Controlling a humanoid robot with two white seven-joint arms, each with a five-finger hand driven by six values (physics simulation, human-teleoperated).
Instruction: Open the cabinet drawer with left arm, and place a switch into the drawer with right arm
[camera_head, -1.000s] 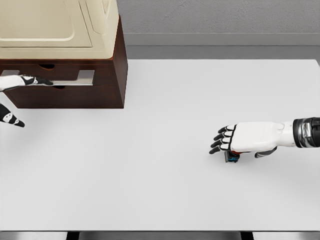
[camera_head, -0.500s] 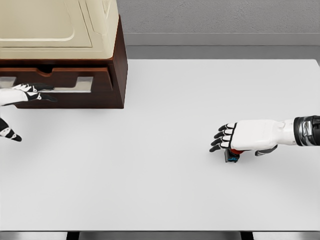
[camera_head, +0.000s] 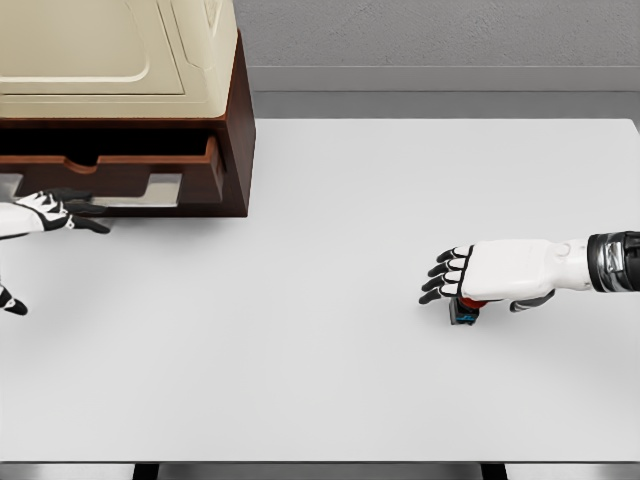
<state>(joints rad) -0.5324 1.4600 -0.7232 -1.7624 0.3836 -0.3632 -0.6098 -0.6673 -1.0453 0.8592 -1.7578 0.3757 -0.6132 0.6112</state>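
At the far left edge the left robot hand (camera_head: 50, 211) reaches in with its dark fingers (camera_head: 85, 208) stretched out at the silver handle (camera_head: 140, 190) of the cabinet drawer (camera_head: 130, 172) — it is open and does not grip that handle. The drawer stands pulled part-way out from the dark brown cabinet (camera_head: 238, 130), its reddish-brown front forward of the cabinet face and a shadowed gap open above it. A cream-coloured appliance (camera_head: 110, 50) sits on top of the cabinet, which stands at the back left corner of the white desk (camera_head: 300, 350).

Across a wide bare stretch of the desk, well apart from the cabinet, the right robot hand (camera_head: 470, 280) comes in from the right edge, palm down, its black-tipped fingers pointing left and slightly bent. Under the palm lies the switch (camera_head: 465, 313) — a small dark block with a blue edge and a trace of red above it, resting on the desk. The hand sits low over it, touching or nearly so; whether the fingers truly clasp it cannot be told from this view.
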